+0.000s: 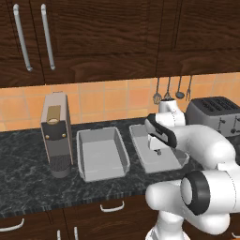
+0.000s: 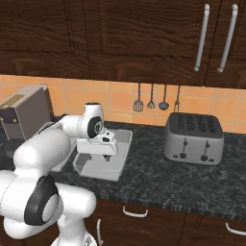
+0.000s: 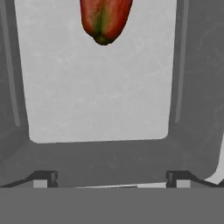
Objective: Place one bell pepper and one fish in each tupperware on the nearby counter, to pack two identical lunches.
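Hand view: the gripper [image 3: 111, 177] looks straight down into a tray [image 3: 192, 87], its two fingertips [image 3: 43, 178] spread wide near the corners of the picture with nothing between them. A red pepper [image 3: 105, 19] with green streaks lies on the tray's pale floor at the top of the frame, clear of both tips, so the hand is released.

In the left base view, two grey trays sit side by side on the black marbled counter [image 1: 28, 183]. The left tray [image 1: 101, 154] stands just beside a brown coffee machine [image 1: 56, 133]. The right tray [image 1: 140, 150] lies under the arm, and the gripper [image 1: 157, 147] hangs over its middle. A silver toaster [image 1: 213, 115] stands to the right of it, against the orange tiled wall, with utensils [image 1: 171, 91] hanging above.

In the right base view the gripper [image 2: 103, 153] points down over the near tray [image 2: 120, 161], its jaws above the tray's walls. The toaster [image 2: 192, 139] is well apart to the right. I cannot tell from either base view what lies inside the trays.
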Controlling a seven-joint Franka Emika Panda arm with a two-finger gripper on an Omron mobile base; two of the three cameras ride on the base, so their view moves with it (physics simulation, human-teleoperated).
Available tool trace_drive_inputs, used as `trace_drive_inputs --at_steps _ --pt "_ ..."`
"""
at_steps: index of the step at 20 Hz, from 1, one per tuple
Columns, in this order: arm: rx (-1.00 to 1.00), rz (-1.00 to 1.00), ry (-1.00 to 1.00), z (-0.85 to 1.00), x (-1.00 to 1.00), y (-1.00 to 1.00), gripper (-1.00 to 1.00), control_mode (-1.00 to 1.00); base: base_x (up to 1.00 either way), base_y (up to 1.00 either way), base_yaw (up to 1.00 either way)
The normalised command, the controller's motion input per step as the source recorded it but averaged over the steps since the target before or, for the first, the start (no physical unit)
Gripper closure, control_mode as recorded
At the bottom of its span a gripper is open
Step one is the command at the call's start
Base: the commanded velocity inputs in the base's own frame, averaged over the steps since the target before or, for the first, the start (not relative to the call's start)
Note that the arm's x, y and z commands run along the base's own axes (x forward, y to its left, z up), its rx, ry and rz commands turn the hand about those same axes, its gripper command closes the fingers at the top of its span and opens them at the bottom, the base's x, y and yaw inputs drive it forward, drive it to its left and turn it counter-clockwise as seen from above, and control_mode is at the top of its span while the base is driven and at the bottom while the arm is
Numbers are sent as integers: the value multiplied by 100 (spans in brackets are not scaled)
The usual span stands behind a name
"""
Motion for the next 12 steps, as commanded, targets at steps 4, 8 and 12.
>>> trace_drive_inputs --at_steps 4,8,12 --pt "0 5 -6 100 -100 0 -100 -100 0 0 0" --pt "0 6 -12 98 -99 0 -100 -100 0 0 0" --pt "0 4 -22 41 -75 0 -100 -100 0 0 0"
